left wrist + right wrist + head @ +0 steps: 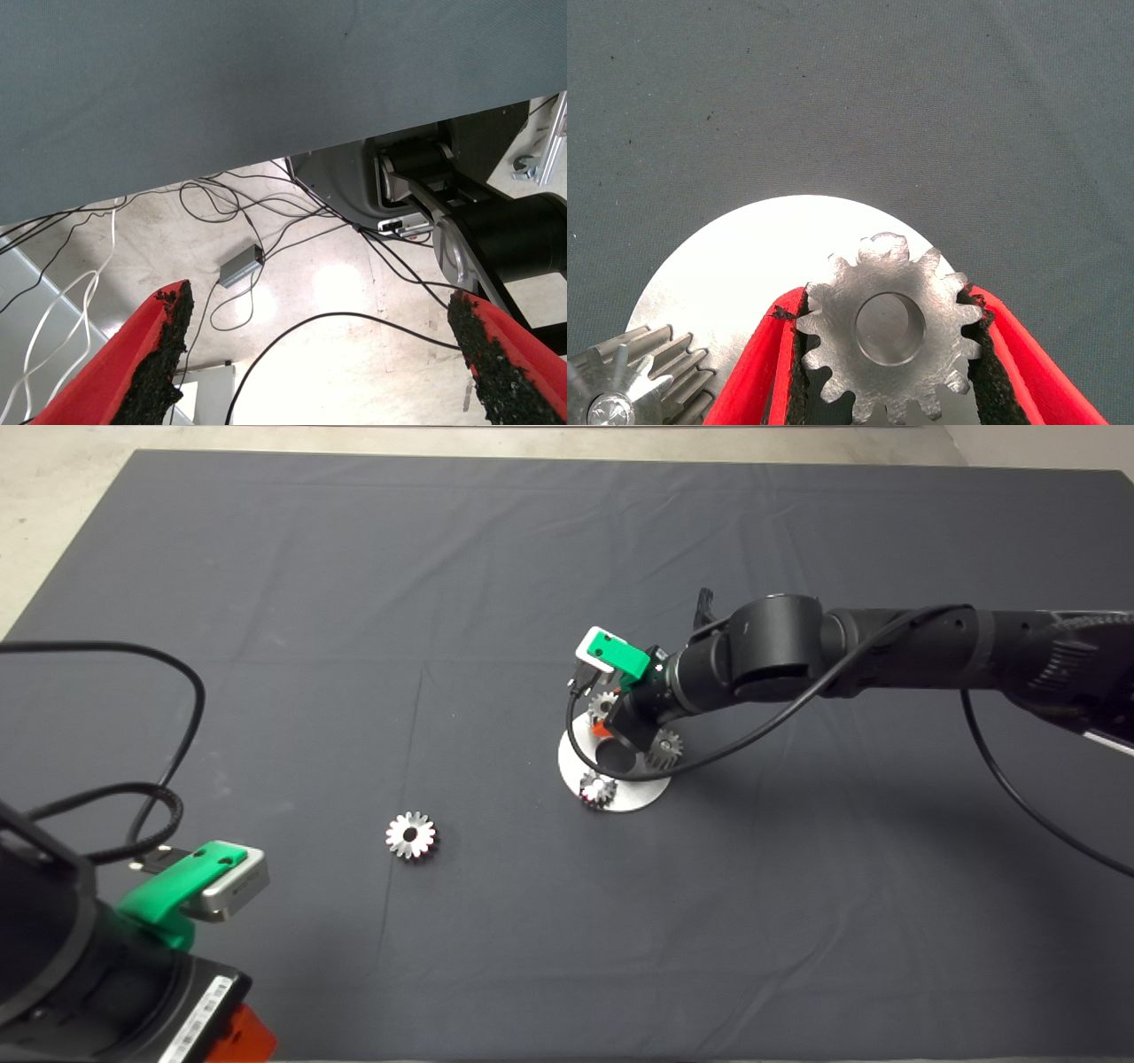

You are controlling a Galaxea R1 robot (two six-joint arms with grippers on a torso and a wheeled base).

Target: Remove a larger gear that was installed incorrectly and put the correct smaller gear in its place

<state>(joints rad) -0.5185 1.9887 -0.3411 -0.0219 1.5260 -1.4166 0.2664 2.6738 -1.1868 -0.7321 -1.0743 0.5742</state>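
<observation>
1. Head view gives you the whole layout: the dark mat (266,558) covers the table, and the right arm (886,651) reaches in from the right edge to a round silver base plate (642,793) near the middle of the mat.
2. The right gripper (611,722) hangs directly over that plate; from above you see mostly its green housing and a small patch of red finger.
3. In the right wrist view, you can see the right gripper (890,354) pinching the smaller gear (890,328), a thick grey spur gear with short teeth and a round centre hole. Its red fingers (757,363) press their black pads against opposite sides of the toothed rim.
4. That gear sits above the bright plate (735,266); whether it touches the plate you cannot tell.
5. Another small gear (633,385) stands on a peg at the plate's edge in that same view. From above you can make out three small gears on the plate, including one at its near edge (598,788) and one on its right side (664,748).
6. The larger gear (411,835) lies flat on the mat, well apart from the plate, to its left, with nothing touching it.
7. Your left gripper (323,354) waits at the lower left edge, fingers spread wide and empty, looking past the mat edge at floor cables (230,204).
</observation>
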